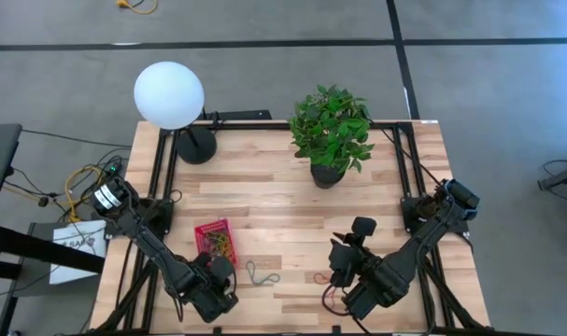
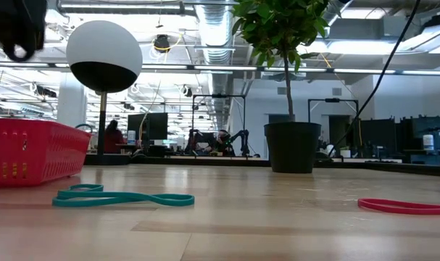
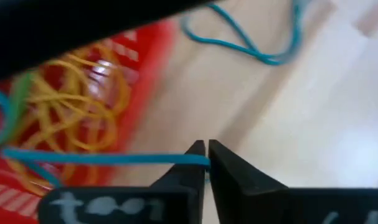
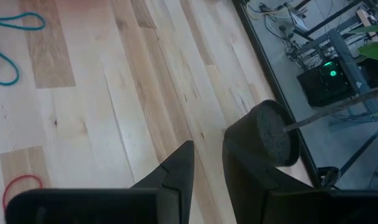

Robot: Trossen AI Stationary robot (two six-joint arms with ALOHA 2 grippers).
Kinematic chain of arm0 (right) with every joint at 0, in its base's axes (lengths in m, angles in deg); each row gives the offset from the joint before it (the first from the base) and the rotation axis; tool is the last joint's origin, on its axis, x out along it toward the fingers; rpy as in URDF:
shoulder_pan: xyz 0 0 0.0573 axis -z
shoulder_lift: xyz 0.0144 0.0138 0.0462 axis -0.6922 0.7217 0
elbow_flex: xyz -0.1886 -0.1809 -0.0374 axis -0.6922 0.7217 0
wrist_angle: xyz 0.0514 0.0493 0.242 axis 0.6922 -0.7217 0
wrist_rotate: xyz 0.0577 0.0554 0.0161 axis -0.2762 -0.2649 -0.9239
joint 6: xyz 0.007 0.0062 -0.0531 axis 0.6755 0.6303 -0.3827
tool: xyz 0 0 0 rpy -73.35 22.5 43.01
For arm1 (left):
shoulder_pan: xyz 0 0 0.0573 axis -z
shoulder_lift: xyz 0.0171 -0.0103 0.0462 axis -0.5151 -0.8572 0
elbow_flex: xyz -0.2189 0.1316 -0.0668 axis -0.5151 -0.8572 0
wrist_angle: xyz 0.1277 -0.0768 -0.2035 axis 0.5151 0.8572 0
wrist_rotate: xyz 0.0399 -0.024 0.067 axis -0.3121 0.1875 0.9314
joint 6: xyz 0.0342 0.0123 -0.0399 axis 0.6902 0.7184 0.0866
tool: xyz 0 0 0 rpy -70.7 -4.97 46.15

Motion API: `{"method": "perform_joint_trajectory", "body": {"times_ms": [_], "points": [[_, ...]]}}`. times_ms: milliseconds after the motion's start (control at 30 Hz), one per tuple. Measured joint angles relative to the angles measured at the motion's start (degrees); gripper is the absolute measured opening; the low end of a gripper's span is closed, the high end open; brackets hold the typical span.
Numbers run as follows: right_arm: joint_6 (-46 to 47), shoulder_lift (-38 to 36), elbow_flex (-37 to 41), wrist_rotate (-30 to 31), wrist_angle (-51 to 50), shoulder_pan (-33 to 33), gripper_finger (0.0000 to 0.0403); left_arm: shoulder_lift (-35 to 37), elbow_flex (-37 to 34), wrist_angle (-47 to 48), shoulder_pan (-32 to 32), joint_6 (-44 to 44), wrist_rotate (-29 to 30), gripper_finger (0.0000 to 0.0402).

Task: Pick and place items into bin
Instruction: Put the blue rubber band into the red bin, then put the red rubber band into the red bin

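Left pincer (image 3: 207, 163) pinches a blue band (image 3: 101, 158) beside the red bin (image 1: 215, 240), teal loop (image 1: 261, 274) nearby

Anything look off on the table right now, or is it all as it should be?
Nothing damaged or spilled. Two bands lie loose on the wood: a teal band beside the red basket and a red band near the right gripper. The left gripper pinches a blue band trailing into the basket.

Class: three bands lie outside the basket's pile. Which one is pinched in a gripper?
The blue band, pinched by the left gripper beside the red basket; the others lie loose.
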Motion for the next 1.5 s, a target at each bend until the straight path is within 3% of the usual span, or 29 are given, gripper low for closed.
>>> {"method": "perform_joint_trajectory", "body": {"times_ms": [133, 233, 433, 633, 967, 1167, 1367, 1500], "points": [[0.02, 0.00, 0.00, -0.01, 0.04, 0.00, 0.0077, -0.07, 4.78, -0.13, 1.19, 2.74, 1.06, 0.0004], [0.02, 0.00, 0.00, -0.01, 0.05, 0.00, 0.0077, -0.07, 10.63, 5.56, 2.08, 7.79, 4.74, 0.0002], [0.02, 0.00, 0.00, 0.01, 0.64, 0.00, 0.0077, -0.02, 22.28, 31.07, 1.90, 7.93, 15.01, 0.0001], [0.02, 0.00, 0.00, -0.01, 1.40, -0.13, 0.0077, 0.12, 23.06, 54.11, -1.65, -1.23, 15.57, 0.0000], [0.00, 0.00, 0.00, -0.01, 1.49, -0.11, 0.0077, 0.06, 17.72, 50.42, -5.61, 2.41, 13.68, 0.0012], [0.00, 0.00, 0.00, -0.04, 2.01, 0.53, 0.0077, 0.04, 16.61, 50.37, -6.01, 3.14, 7.07, 0.0055], [0.01, 0.00, 0.00, -0.33, 4.69, 3.38, 0.0077, 0.04, 16.61, 50.40, -6.01, 2.76, 6.43, 0.0097], [1.80, 0.00, 0.00, -4.51, 6.17, 6.96, 0.0077, 0.04, 16.61, 50.21, -6.01, 1.06, 6.86, 0.0109]]}}
